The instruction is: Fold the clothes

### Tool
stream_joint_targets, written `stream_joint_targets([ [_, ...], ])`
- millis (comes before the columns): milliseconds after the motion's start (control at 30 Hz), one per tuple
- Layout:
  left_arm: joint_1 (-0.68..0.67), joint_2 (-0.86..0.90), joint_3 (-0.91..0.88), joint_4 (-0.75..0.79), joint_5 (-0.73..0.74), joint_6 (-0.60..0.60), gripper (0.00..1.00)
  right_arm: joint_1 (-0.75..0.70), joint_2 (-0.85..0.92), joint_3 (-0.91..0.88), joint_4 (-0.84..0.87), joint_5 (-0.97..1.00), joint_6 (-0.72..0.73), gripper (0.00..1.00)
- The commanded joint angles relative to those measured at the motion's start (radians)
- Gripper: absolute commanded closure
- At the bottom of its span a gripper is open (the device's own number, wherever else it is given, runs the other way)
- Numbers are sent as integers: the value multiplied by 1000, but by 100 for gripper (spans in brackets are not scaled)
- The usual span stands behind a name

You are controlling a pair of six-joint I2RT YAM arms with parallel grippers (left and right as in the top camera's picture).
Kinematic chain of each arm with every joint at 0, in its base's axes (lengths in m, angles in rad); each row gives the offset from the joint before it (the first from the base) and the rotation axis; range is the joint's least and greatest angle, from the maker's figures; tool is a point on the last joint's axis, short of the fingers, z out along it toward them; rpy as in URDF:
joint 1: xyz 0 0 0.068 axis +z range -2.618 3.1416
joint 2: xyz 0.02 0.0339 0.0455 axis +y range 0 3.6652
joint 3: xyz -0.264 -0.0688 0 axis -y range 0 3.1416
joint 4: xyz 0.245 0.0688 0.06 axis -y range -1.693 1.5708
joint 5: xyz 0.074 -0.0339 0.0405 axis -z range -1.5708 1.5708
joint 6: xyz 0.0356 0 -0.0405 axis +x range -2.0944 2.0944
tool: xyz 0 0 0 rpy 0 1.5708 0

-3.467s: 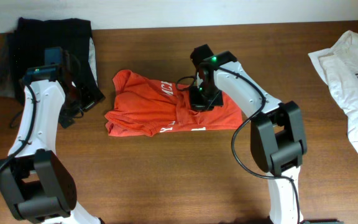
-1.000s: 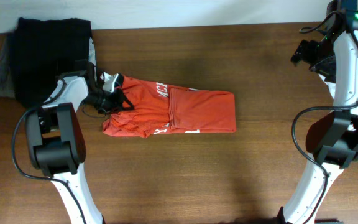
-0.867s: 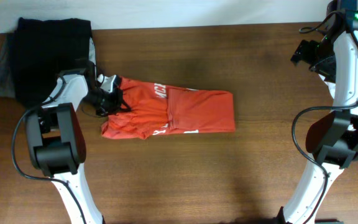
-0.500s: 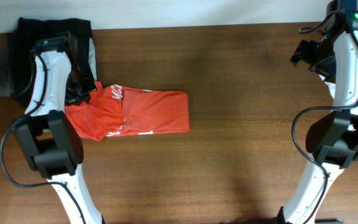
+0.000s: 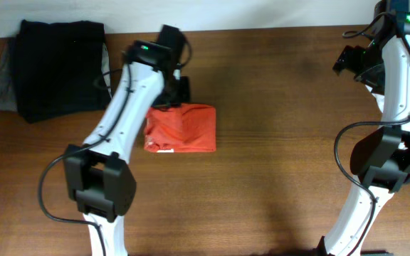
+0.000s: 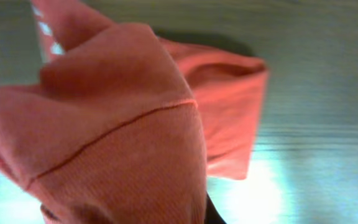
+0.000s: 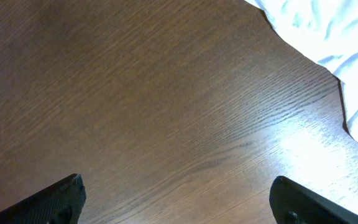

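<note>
The red-orange T-shirt (image 5: 182, 129) lies left of the table's middle as a compact folded rectangle. My left gripper (image 5: 178, 94) hangs over its far edge, shut on a fold of the cloth. In the left wrist view the red-orange T-shirt (image 6: 123, 124) fills most of the frame and drapes over the jaws, hiding all but a dark sliver of them. My right gripper (image 5: 347, 60) is at the far right near the back edge. It stands wide open (image 7: 179, 193) over bare wood. The white T-shirt (image 7: 328, 31) lies just beyond it.
A pile of black folded garments (image 5: 59, 65) sits at the back left corner, with a grey piece (image 5: 2, 82) under its left side. Brown table (image 5: 276, 163) stretches between the two arms. The table's back edge runs along the wall.
My left gripper shut on the shirt's left end, dragged it left, then carried that end up and over to the right, doubling the shirt into a smaller rectangle. The right arm let go of the shirt and moved up and away to the far right.
</note>
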Motion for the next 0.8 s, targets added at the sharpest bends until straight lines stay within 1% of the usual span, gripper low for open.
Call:
stream_joint_targets([
  [0,-69,40,-27,50,41,-61,98,2,-12,6,0,2,6,2],
  [67,-93,82,-27,80,57,-70,98,2,-12,6,0,2,6,2],
  [100,-102,100,-27,93,59,-71,91,2,-12,6,0,2,6,2],
  [167,-120,129,-27,109,60,-71,49,2,-12,6,0,2,6,2],
  [233,-130,131,-27,114,59,-71,46,2,-12,6,0,2,6,2],
  [333,-151,117,2,114,124,-57,46,2,-12,5,0,2,6,2],
  [433,-174,99,48,115,300,39,46,2,-12,6,0,2,6,2],
  [467,-179,89,70,98,319,65,46,2,-12,6,0,2,6,2],
  [500,-179,80,85,81,304,65,46,2,-12,6,0,2,6,2],
  [567,-152,30,135,25,200,65,46,2,-12,6,0,2,6,2],
  [600,-128,1,153,0,126,64,41,2,-12,6,0,2,6,2],
  [633,-111,-16,160,-14,79,64,28,2,-12,5,0,2,6,2],
  [667,-84,-35,162,-32,24,59,13,2,-12,6,0,2,6,1],
  [700,-58,-43,162,-50,-16,42,7,2,-12,6,0,2,6,2],
  [733,-21,-45,162,-77,-44,21,4,2,-12,6,0,2,5,2],
  [767,19,-40,155,-95,-38,19,2,2,-12,5,0,2,6,2],
])
